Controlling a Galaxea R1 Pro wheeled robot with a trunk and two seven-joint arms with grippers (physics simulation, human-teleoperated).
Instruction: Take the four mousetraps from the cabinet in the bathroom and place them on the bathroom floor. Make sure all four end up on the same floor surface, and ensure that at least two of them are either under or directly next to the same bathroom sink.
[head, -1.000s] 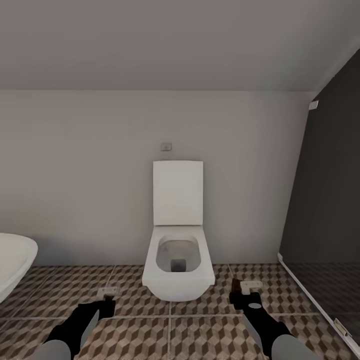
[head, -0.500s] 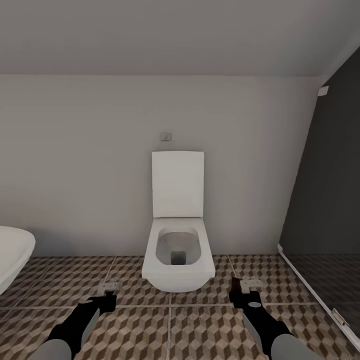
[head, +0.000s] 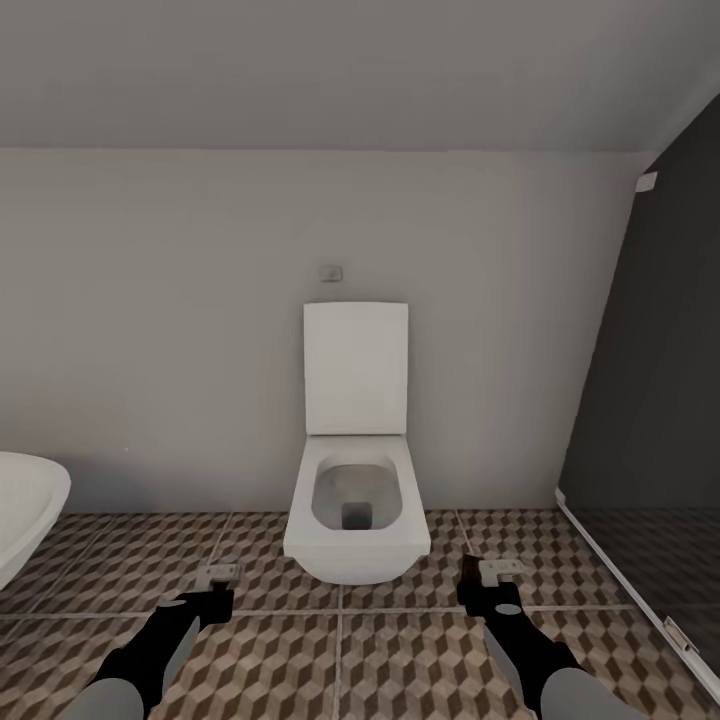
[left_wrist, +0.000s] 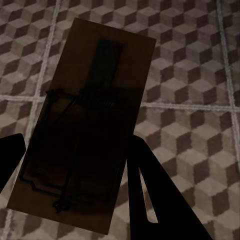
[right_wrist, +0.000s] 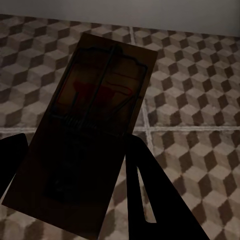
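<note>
Left wrist view: a mousetrap (left_wrist: 85, 130) sits between the two dark fingers (left_wrist: 160, 200) of the left gripper (left_wrist: 75, 185), its tan board and wire bar clear of the cube-patterned bathroom floor (left_wrist: 190, 75) below it. The right wrist view gives the same arrangement on the other arm: a second mousetrap (right_wrist: 92, 125), with its red spot visible, is clamped in the right gripper (right_wrist: 75, 190) above the tiles. So both sets of fingers are closed on a trap, neither of which touches the floor yet.

In the head view the two traps appear as small pale pieces at the arm tips, the left gripper (head: 215, 585) and its trap on the left side of the toilet (head: 355, 510), the right gripper (head: 490, 580) and its trap on the toilet's right. The robot faces the toilet and the grey wall behind it. A white sink (head: 25, 510) shows partly at the far left of the toilet, and a dark glass shower screen (head: 650, 400) stands to the toilet's right.

By my reading, the step in hand is the carry: two traps are out of the cabinet and being brought to their place. The next move calls for turning toward the sink, lowering the arms near the tiles beside or beneath it, and then opening the fingers so each trap lies flat.
</note>
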